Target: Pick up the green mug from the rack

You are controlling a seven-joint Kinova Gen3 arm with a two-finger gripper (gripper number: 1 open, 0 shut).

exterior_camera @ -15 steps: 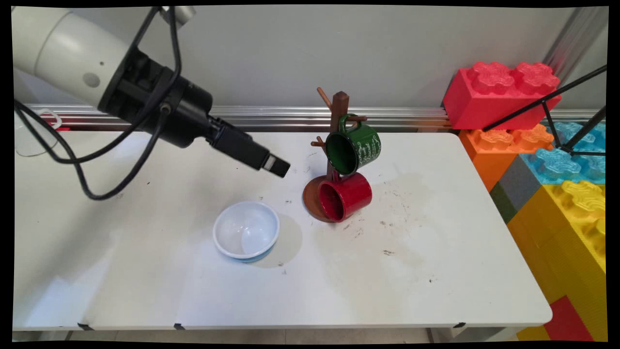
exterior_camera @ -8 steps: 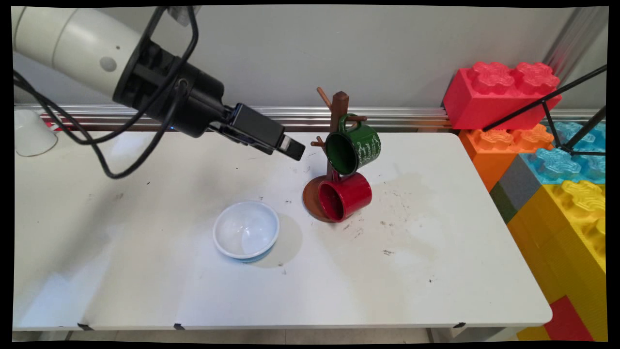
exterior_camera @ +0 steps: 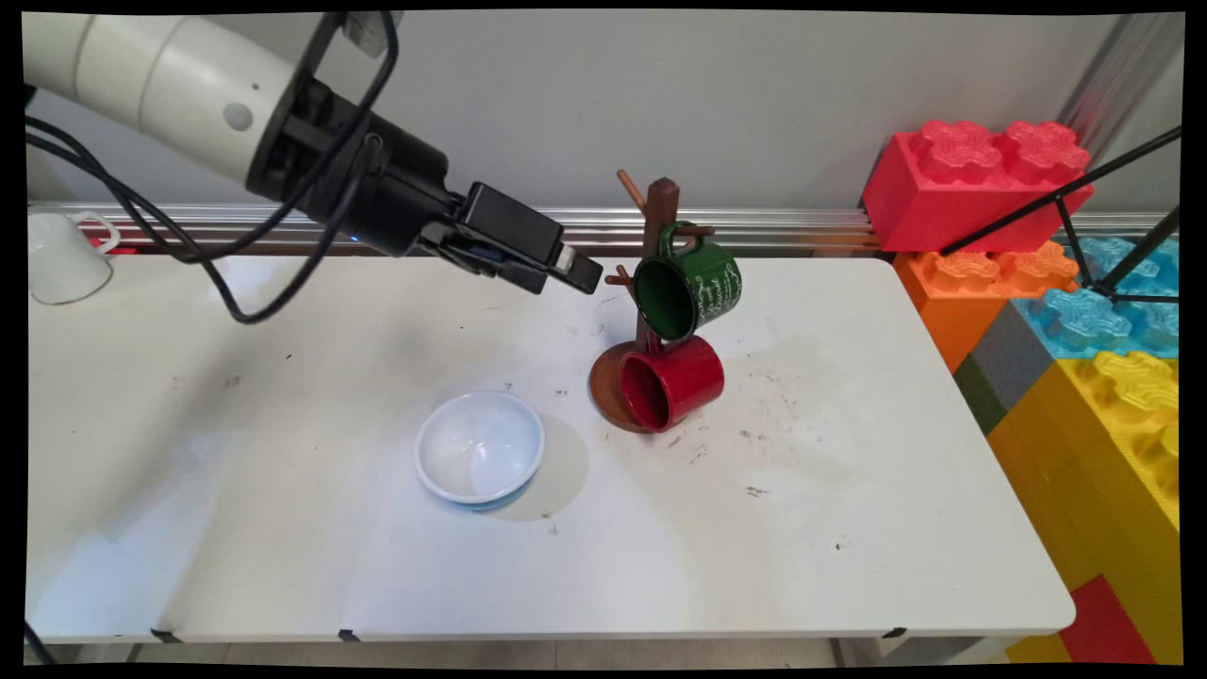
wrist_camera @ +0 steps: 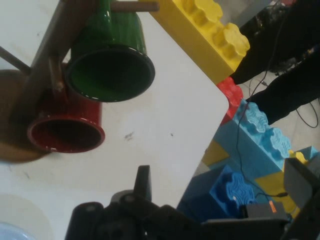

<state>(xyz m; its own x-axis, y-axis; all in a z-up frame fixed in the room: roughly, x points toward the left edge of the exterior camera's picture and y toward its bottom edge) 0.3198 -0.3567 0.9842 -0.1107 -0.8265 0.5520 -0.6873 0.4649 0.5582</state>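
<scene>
My gripper (exterior_camera: 583, 273) hangs above the table's back middle, just left of a brown wooden mug tree (exterior_camera: 661, 202). A green mug (exterior_camera: 688, 288) hangs from an upper peg with its mouth facing the front left. Below it a red mug (exterior_camera: 671, 380) hangs over the tree's round base. In the hand view the gripper (wrist_camera: 220, 186) is open and holds nothing; its fingers (wrist_camera: 143, 181) stand far apart. The green mug (wrist_camera: 110, 65) and red mug (wrist_camera: 67, 131) lie ahead to the upper left, beside the tree's stem (wrist_camera: 52, 47).
A white bowl with a blue outside (exterior_camera: 479, 448) sits on the white table (exterior_camera: 283, 547) in front of the gripper. A white cup (exterior_camera: 61, 256) stands at the far left back. Big toy blocks (exterior_camera: 981, 179) and black tripod legs (exterior_camera: 1066, 203) line the right side.
The gripper has moved right towards the mug tree, turning its hand as it went. The mugs and the bowl have not moved.
</scene>
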